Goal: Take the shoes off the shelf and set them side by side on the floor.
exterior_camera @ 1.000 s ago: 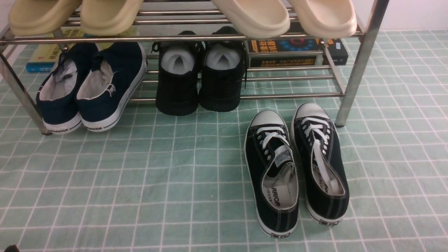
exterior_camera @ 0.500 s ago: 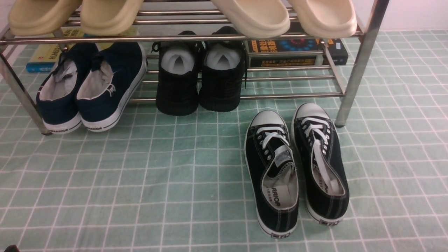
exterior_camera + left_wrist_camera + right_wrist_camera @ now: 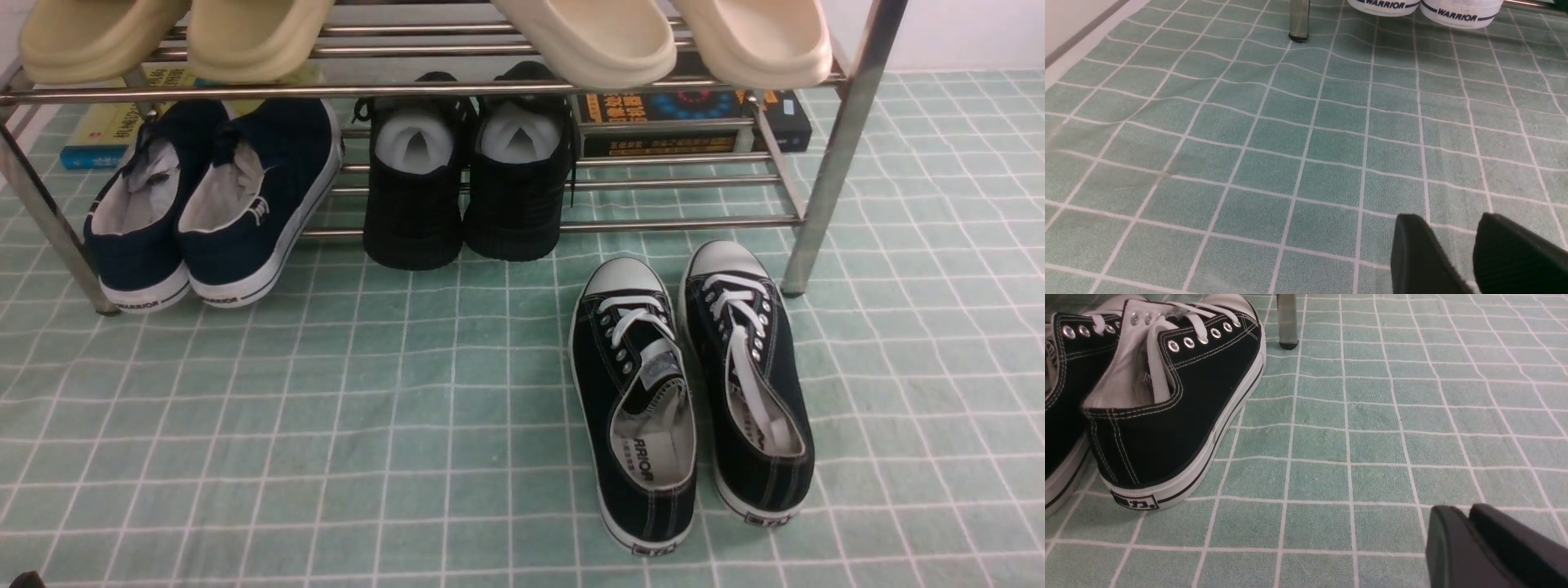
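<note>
Two black sneakers [image 3: 690, 392] lie side by side on the floor [image 3: 326, 425], toes toward the shelf [image 3: 833, 147], just beside its right leg. Only a dark tip of the left gripper shows in the front view, at the bottom left corner. Cut off at the frame edge, the left gripper [image 3: 1457, 241] shows a small gap between empty fingers; the right gripper [image 3: 1470, 526] holds nothing, its fingers overlapping, so I cannot tell its gap.

"WARRIOR" in navy letters on the white heels of the navy slip-ons [image 3: 1425, 5], "ARRIOR" printed on a black sneaker's grey insole [image 3: 645, 469], book-cover print behind the shelf [image 3: 841, 147] unreadable
</note>
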Tool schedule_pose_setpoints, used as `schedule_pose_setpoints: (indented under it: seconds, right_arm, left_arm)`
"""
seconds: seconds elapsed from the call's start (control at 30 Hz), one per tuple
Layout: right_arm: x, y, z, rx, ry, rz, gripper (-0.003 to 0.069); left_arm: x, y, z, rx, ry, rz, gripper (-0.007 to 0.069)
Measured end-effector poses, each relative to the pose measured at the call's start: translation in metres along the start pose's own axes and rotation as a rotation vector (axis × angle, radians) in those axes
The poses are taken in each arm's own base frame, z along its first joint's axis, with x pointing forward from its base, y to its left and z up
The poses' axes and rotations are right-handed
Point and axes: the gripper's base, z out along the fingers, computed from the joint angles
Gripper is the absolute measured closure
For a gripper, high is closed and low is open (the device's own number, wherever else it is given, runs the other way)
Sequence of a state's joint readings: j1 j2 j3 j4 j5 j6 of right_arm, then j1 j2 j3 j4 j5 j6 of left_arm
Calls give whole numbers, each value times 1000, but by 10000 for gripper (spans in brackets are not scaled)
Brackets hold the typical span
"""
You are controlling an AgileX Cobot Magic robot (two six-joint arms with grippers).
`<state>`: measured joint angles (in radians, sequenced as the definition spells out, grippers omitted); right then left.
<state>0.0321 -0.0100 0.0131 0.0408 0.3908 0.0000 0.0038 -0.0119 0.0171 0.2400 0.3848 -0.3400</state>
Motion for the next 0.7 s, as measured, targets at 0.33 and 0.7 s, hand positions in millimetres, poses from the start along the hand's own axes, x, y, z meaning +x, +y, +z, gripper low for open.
schedule_pose_setpoints:
  seconds: [0.33, 0.7]
  right_arm:
    - [0, 0, 0, 0, 0, 0, 560]
    - [0, 0, 0, 0, 0, 0, 557]
  left_arm:
    - [0, 0, 0, -2, -1, 5, 382]
    - [0, 0, 0, -3, -1, 7, 382]
